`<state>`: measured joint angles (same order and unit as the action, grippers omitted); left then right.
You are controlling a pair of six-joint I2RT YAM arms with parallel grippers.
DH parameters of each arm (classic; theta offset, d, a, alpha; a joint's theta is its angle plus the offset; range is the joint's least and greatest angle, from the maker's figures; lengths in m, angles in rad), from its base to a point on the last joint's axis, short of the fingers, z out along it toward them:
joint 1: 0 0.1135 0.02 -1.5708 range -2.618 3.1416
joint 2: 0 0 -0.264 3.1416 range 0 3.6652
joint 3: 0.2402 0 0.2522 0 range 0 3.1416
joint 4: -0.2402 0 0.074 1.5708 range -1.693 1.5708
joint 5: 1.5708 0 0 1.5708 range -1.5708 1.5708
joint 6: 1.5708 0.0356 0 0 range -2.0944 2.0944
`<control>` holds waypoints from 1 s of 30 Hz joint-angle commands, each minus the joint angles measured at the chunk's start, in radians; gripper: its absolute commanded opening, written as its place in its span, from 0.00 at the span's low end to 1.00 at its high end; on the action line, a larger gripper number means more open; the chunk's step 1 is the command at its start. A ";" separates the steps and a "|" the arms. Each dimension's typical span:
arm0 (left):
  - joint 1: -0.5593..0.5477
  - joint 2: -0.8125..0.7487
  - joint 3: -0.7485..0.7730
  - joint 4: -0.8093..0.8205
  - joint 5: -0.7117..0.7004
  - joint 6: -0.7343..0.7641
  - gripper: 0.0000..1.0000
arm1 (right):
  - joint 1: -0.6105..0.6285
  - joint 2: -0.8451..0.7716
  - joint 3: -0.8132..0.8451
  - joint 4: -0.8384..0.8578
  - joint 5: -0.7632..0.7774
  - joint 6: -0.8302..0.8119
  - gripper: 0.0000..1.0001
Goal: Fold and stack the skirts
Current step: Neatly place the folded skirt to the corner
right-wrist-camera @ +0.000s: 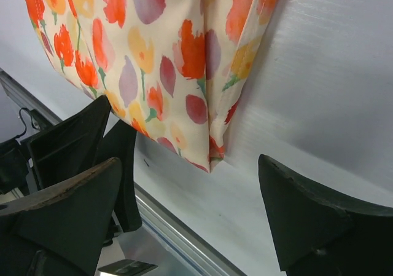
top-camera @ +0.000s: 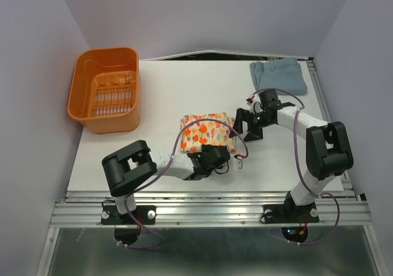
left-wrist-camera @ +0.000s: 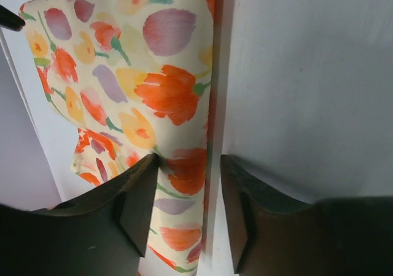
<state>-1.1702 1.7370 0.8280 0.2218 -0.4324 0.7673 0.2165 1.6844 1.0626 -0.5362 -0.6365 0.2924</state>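
Two skirts are in play on the white table (top-camera: 166, 91). A cream, folded cotton skirt printed with orange and purple tulips (top-camera: 206, 131) lies at the centre. A pale blue folded skirt (top-camera: 277, 74) sits well apart from it, at about 1 o'clock near the far edge. An orange slatted plastic basket (top-camera: 113, 123) stands at 10 o'clock.

The left gripper (top-camera: 216, 159) is at the floral bundle's 6 o'clock edge. In its wrist view the fingers (left-wrist-camera: 138, 208) stand apart, straddling the folded border without pinching it. The right gripper (top-camera: 244, 127) is at the bundle's 3 o'clock side, its fingers (right-wrist-camera: 307, 220) spread wide, with a corner of the cloth just ahead of them and nothing held.

The folding of the floral skirt looks finished, so the stacking step seems to be in hand. The next move likely calls for the left gripper alone to close on the cloth. Both grippers would later lift evenly and carry the bundle toward 1 o'clock onto the blue skirt. If only the top layer is gripped, the fold could fall open.
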 commanded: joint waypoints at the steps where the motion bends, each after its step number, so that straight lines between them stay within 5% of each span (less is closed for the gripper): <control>1: 0.003 -0.002 0.037 0.016 0.001 -0.014 0.48 | -0.005 0.026 -0.016 0.042 -0.037 -0.001 0.97; 4: 0.030 -0.031 0.063 -0.042 0.069 -0.054 0.22 | -0.005 0.041 -0.024 0.042 -0.049 -0.013 1.00; 10: 0.096 -0.073 0.106 -0.105 0.191 -0.088 0.06 | -0.005 0.063 -0.032 0.068 -0.077 -0.006 1.00; 30: 0.213 -0.033 0.238 -0.185 0.331 -0.166 0.03 | -0.005 0.204 -0.056 0.337 -0.244 0.197 0.99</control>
<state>-0.9833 1.6962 0.9981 0.0410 -0.1390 0.6571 0.2165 1.8622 1.0233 -0.2752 -0.9043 0.4423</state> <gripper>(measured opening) 0.105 0.997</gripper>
